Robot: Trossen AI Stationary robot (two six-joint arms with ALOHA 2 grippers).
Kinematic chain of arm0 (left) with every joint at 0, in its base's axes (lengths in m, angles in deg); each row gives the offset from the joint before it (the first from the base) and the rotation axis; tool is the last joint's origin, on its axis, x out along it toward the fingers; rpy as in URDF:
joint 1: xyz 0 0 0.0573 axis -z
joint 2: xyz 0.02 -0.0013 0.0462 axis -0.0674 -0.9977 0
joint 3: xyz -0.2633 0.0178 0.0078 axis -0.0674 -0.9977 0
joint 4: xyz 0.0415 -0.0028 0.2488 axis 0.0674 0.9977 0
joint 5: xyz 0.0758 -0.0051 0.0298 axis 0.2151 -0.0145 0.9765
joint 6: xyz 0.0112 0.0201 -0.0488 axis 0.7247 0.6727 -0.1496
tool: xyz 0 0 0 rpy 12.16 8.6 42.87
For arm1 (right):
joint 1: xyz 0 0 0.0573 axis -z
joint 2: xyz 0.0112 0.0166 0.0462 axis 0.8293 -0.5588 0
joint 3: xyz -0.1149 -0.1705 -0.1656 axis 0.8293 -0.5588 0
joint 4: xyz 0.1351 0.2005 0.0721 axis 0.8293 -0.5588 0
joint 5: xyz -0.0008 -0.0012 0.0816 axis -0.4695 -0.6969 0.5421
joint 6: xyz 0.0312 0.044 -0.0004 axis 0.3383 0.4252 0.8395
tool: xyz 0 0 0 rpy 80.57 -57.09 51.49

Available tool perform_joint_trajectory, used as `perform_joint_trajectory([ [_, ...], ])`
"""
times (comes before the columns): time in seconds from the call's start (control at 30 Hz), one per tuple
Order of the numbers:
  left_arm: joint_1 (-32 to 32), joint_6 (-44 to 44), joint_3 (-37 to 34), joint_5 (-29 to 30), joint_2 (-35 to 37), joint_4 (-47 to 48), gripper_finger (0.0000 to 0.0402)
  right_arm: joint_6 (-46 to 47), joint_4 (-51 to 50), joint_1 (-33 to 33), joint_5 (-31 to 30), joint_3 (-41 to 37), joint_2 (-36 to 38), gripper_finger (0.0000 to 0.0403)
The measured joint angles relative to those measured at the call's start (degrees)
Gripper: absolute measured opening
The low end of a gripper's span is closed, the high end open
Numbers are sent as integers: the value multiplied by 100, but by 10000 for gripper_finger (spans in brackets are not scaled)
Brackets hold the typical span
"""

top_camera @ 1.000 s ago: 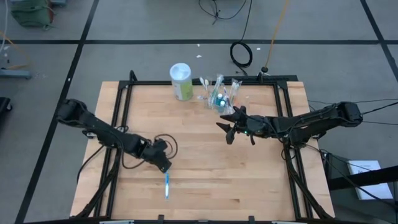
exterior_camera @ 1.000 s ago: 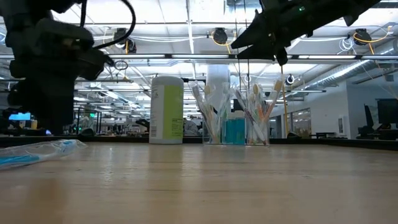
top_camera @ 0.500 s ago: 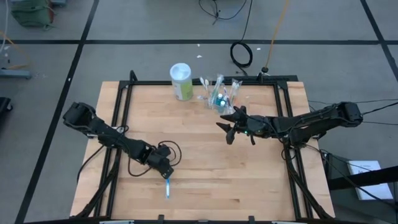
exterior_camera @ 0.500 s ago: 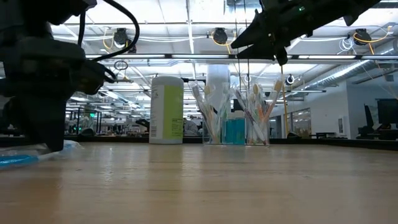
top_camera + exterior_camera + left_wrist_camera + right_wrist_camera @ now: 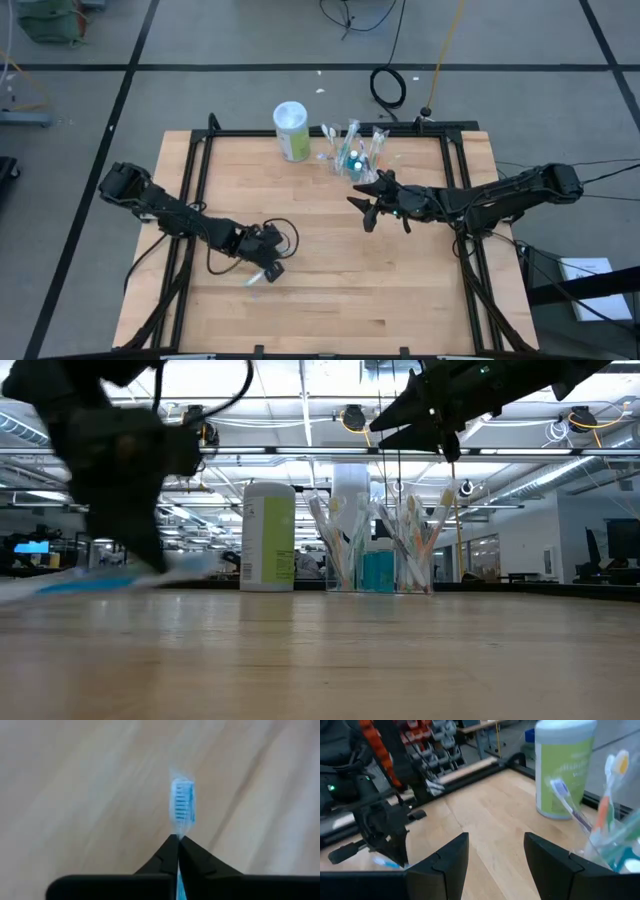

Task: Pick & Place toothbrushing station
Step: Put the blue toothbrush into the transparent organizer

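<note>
Reaching low, left end effector (image 5: 177,842) pinches toothbrush (image 5: 182,802).

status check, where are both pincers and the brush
Left pincer shut on blue toothbrush, front-left of table. Right pincer open, hovering by the clear cup of brushes. Nothing between them.

Overhead view straight down, low view level across table (image 5: 400,290), wrist views close forward
</note>
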Motion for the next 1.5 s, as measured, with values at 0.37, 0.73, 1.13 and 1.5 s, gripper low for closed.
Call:
perform_joint_trajectory([
  [0.37,-550,2256,32,716,1470,-1634,5,-741,2734,13,399,0,-1314,183],
  [0.73,-710,4072,17,734,2138,-3282,4,-1123,4374,84,1719,700,-2919,183],
  [1.13,-772,4062,11,675,2083,-3129,9,-1190,4398,15,2099,1303,-3497,183],
  [1.5,-678,4154,11,508,2153,-2883,12,-655,4284,20,2119,1300,-3489,183],
])
